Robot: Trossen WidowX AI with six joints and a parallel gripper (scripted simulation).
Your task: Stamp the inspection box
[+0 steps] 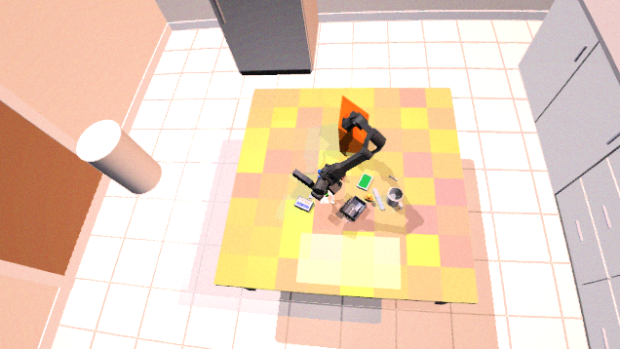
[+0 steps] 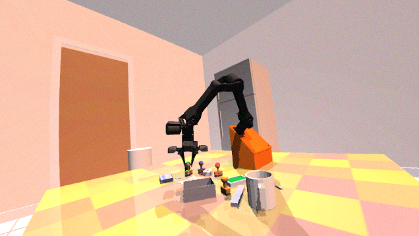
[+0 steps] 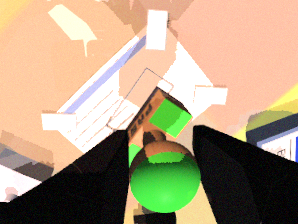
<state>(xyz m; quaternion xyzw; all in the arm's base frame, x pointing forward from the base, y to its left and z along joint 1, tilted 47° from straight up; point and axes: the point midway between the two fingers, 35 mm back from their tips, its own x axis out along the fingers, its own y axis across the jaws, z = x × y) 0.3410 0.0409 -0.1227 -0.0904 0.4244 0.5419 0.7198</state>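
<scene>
My gripper (image 2: 188, 163) (image 3: 160, 137) (image 1: 326, 194) is shut on the PASS stamp (image 3: 164, 181) (image 2: 188, 169), which has a green ball knob and a brown block base with a green label. I hold it upright, pointing straight down. Its base sits over the white card (image 3: 100, 112) (image 2: 195, 178), at the thin outlined box on the card. I cannot tell whether the base touches the card. The green ink pad (image 1: 365, 181) (image 2: 236, 180) lies to the right of the card.
Stamps with a blue knob (image 2: 201, 166), a red knob (image 2: 217, 169) and an orange knob (image 2: 225, 184) stand nearby. A grey open box (image 2: 198, 190) (image 1: 354, 208), a grey mug (image 2: 261, 194) (image 1: 395, 196), a grey bar (image 2: 238, 195) and a blue-labelled box (image 2: 166, 178) (image 1: 304, 204) lie around. The arm's orange base (image 2: 250, 148) is behind.
</scene>
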